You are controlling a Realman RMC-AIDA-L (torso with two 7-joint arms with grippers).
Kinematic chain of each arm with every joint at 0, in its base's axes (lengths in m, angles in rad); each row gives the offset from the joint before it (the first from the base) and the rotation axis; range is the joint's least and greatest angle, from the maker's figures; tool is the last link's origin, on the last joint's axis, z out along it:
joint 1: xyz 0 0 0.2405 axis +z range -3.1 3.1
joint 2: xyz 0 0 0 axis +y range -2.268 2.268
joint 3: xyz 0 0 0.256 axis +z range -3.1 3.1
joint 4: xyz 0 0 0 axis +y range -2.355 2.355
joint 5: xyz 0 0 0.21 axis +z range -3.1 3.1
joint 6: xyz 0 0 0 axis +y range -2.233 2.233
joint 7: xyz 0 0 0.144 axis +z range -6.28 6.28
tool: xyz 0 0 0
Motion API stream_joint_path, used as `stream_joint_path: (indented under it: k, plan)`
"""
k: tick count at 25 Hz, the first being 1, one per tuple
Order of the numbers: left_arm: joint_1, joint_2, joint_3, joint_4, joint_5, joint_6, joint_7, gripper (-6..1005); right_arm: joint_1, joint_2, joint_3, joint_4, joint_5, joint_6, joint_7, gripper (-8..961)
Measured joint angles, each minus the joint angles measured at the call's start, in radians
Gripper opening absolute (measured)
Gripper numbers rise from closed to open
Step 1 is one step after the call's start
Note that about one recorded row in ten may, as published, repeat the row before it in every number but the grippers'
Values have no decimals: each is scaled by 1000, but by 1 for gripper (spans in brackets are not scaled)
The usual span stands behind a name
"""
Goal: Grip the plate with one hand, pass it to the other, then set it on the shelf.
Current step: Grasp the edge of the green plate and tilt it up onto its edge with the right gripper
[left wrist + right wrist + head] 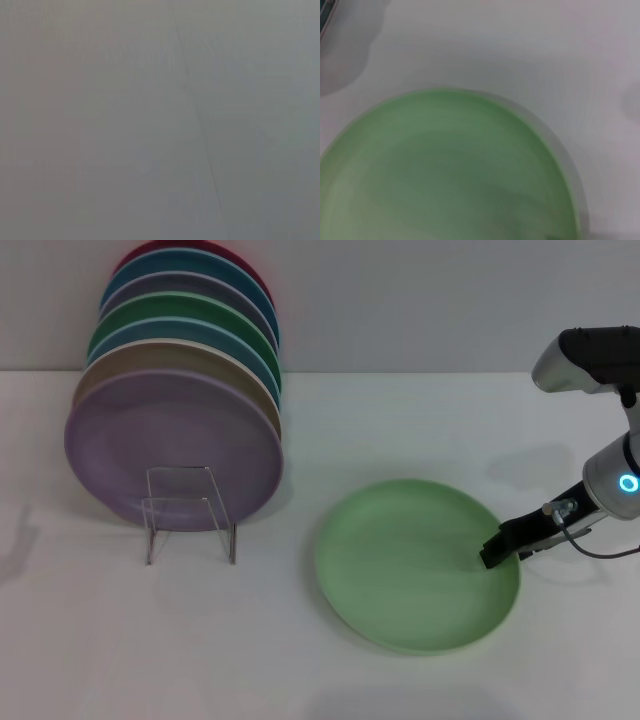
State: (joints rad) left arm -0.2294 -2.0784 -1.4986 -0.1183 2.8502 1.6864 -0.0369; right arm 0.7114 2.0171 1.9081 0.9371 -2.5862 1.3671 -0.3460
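The pale mint-green plate (415, 565) lies flat on the white table, right of centre in the head view. It also fills the lower part of the right wrist view (445, 170). My right gripper (497, 548), slim and black on an arm with a glowing blue ring, is low at the plate's right rim and overlaps its edge. The wire shelf (187, 508) stands at the left. My left gripper is out of view; the left wrist view shows only a blank grey surface.
Several coloured plates stand upright in a row on the shelf, with a lilac purple plate (160, 445) in front and a darker green plate (185, 312) farther back. The white table (400, 430) runs back to a grey wall.
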Motion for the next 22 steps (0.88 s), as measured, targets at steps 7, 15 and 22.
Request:
stream_joint_path:
  k: [7,15,22]
  plan:
    - [-1,0,0,0,0,1,-1,800,0,0,0,-2,0,-2,2,427]
    - [-1,0,0,0,0,3,-1,800,3,0,-1,-6,0,-6,2,346]
    - [-1,2,0,0,1,0,-2,800,18,0,-1,-34,0,-11,2,201]
